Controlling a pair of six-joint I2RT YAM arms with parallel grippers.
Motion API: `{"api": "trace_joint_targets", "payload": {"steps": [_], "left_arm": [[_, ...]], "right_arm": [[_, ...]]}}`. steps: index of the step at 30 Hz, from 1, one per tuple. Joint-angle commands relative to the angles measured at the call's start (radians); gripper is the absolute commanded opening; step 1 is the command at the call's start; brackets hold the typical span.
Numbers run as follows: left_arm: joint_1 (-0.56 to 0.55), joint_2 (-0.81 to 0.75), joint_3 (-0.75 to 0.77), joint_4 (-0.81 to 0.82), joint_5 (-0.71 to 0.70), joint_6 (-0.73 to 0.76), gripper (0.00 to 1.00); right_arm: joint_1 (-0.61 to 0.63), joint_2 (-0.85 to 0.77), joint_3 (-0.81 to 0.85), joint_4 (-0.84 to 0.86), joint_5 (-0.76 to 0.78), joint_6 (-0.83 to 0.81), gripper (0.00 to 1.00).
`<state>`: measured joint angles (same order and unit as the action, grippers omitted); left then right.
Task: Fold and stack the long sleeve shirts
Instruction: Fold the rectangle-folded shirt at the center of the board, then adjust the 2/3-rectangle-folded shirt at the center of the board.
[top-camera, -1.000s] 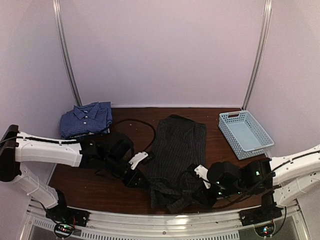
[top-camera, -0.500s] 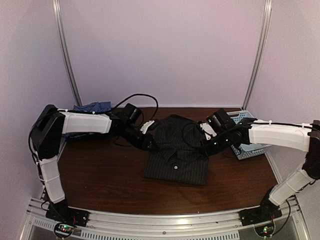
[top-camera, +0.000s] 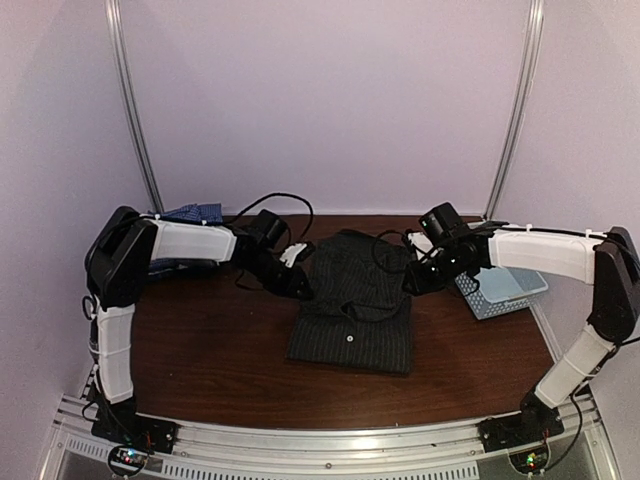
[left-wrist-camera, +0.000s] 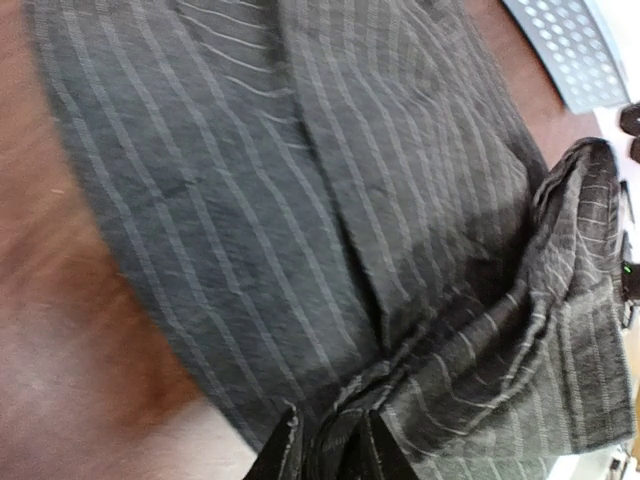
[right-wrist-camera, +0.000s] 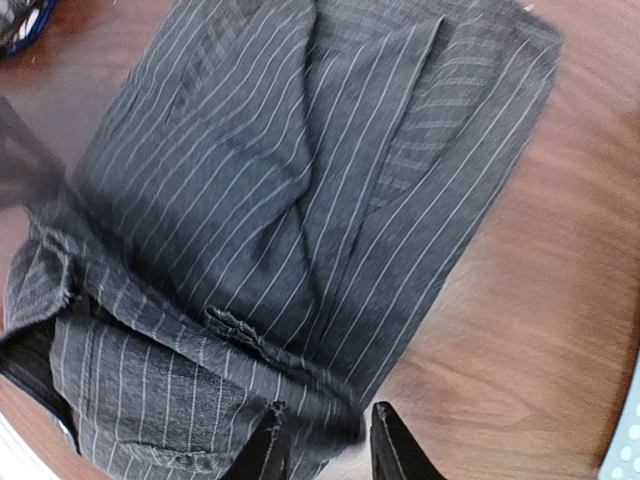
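Left tool (top-camera: 299, 288) and right tool (top-camera: 409, 285), arms stretched forward and low, flank the black shirt (top-camera: 355, 330); gripping or released, I can't tell.

A dark brown wooden table (top-camera: 200, 370) fills the lower half of the top view. A black pinstriped shirt (top-camera: 352, 315) lies folded at its centre. A blue checked shirt (top-camera: 195, 213) sits at the table's upper left, partly hidden by an arm. A light blue plastic basket (top-camera: 510, 285) rests at the right edge.
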<state>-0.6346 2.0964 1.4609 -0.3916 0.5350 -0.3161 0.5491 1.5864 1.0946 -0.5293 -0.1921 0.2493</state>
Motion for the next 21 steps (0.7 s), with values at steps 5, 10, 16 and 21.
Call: {"api": "trace_joint_targets", "payload": {"steps": [5, 10, 16, 21], "left_arm": [[0.009, -0.119, -0.014, 0.054, -0.304, -0.088, 0.23], [0.009, -0.22, -0.114, 0.183, -0.327, -0.133, 0.27], [0.009, -0.363, -0.308, 0.372, -0.241, -0.177, 0.3], [0.009, -0.479, -0.469, 0.456, -0.274, -0.205, 0.31]], "right_arm": [[-0.014, -0.118, -0.012, 0.028, 0.064, 0.04, 0.3], [0.057, -0.202, -0.153, 0.131, -0.079, 0.067, 0.35], [0.223, -0.203, -0.255, 0.309, -0.177, 0.137, 0.37], [0.338, -0.134, -0.252, 0.448, -0.219, 0.196, 0.38]]}}
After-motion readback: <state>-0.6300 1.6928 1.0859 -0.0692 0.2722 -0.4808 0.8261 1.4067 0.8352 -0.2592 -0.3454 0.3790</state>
